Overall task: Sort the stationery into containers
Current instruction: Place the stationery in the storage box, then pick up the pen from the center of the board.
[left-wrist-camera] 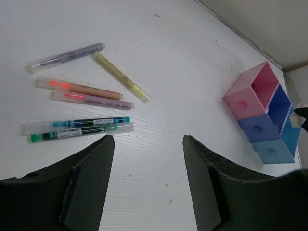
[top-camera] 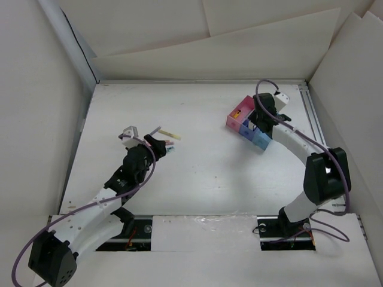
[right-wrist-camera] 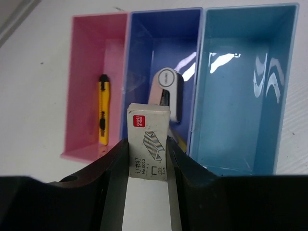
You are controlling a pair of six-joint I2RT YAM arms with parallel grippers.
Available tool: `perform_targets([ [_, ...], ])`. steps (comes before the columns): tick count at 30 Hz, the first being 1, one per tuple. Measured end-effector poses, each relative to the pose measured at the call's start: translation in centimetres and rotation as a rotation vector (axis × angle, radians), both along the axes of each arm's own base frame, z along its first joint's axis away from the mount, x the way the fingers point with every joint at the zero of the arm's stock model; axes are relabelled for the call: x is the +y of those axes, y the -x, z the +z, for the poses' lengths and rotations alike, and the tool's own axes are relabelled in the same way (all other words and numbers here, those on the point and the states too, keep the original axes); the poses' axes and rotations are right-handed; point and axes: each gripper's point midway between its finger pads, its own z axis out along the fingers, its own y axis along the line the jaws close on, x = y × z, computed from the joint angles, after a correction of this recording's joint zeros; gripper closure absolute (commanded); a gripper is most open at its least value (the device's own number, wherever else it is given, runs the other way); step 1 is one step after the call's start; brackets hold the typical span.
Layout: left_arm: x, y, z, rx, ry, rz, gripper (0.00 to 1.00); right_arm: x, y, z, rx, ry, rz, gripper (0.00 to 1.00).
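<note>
The containers stand in a row: pink (right-wrist-camera: pixel 86 57), purple-blue (right-wrist-camera: pixel 144 43), light blue (right-wrist-camera: pixel 240 120). A yellow-black knife (right-wrist-camera: pixel 102 115) lies in the pink one and a white stapler (right-wrist-camera: pixel 166 96) in the purple-blue one. My right gripper (right-wrist-camera: pixel 148 144) is shut on a small white staple box (right-wrist-camera: pixel 148 130), held upright just before the purple-blue container (top-camera: pixel 246 127). Several pens lie side by side on the table: grey-purple (left-wrist-camera: pixel 67 57), yellow (left-wrist-camera: pixel 120 77), orange (left-wrist-camera: pixel 79 88), pink (left-wrist-camera: pixel 91 100), blue (left-wrist-camera: pixel 91 121), green (left-wrist-camera: pixel 79 131). My left gripper (left-wrist-camera: pixel 148 139) hovers open near them, holding nothing.
White boards wall the table on the left, back and right. A metal rail (top-camera: pixel 311 113) runs along the right edge, close behind the containers. The left arm (top-camera: pixel 128 173) stretches over the left half of the table.
</note>
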Motion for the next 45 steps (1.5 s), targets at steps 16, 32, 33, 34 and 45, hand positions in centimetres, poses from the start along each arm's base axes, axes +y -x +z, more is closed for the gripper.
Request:
perform_targets([
  [16, -0.5, -0.5, -0.9, 0.033, -0.019, -0.007, 0.45, -1.7, -1.2, -3.9, 0.078, -0.052, -0.022, 0.46],
  [32, -1.0, -1.9, -1.0, 0.076, -0.046, 0.007, 0.66, 1.7, 1.1, 5.0, -0.137, -0.103, 0.095, 1.00],
  [33, -1.1, -2.1, -1.0, 0.082, -0.051, 0.010, 0.68, 2.9, 1.5, 5.9, -0.159, -0.109, 0.127, 1.00],
  [34, -1.2, -2.3, -1.1, 0.090, -0.055, 0.013, 0.70, 4.3, 2.1, 6.7, -0.177, -0.111, 0.168, 1.00],
  [45, -2.9, -5.7, -2.4, 0.202, -0.092, 0.061, 0.76, 15.3, 9.2, 6.4, -0.150, -0.079, 0.520, 0.96],
])
